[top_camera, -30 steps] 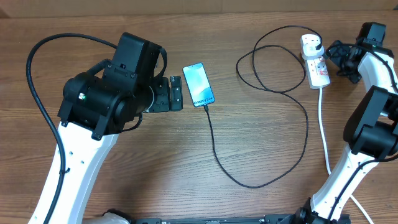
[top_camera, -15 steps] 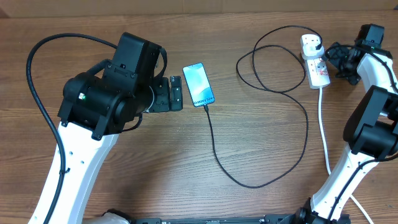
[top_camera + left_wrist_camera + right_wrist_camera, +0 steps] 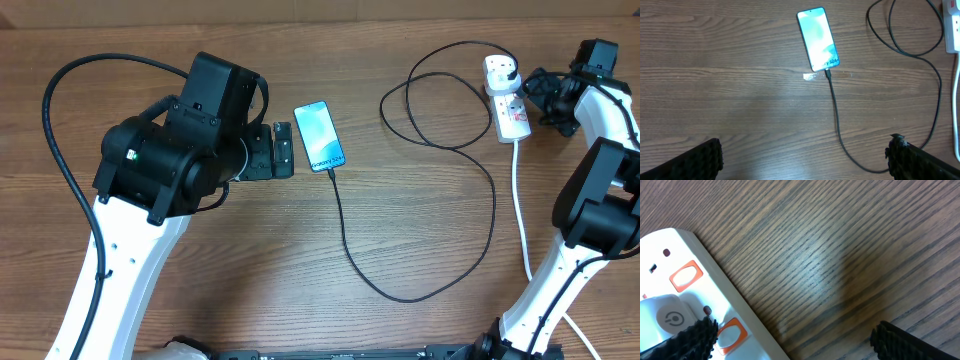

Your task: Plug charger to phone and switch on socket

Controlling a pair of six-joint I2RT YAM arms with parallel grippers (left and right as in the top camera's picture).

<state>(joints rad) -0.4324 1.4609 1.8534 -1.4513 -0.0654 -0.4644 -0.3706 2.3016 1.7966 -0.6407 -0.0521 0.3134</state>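
No change over the last second. Charger (image 3: 352, 256) looks seated in phone (image 3: 319, 136). Left hand (image 3: 283, 150) and right hand (image 3: 790, 341) both apart, empty. Right hovers by socket (image 3: 510, 102), upper right; can't tell if it's switched on.

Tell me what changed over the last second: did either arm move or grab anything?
Nothing visibly changed. The left gripper is open and empty beside the phone, the right gripper is open by the power strip, and the black cable runs to the phone's lower end as before.
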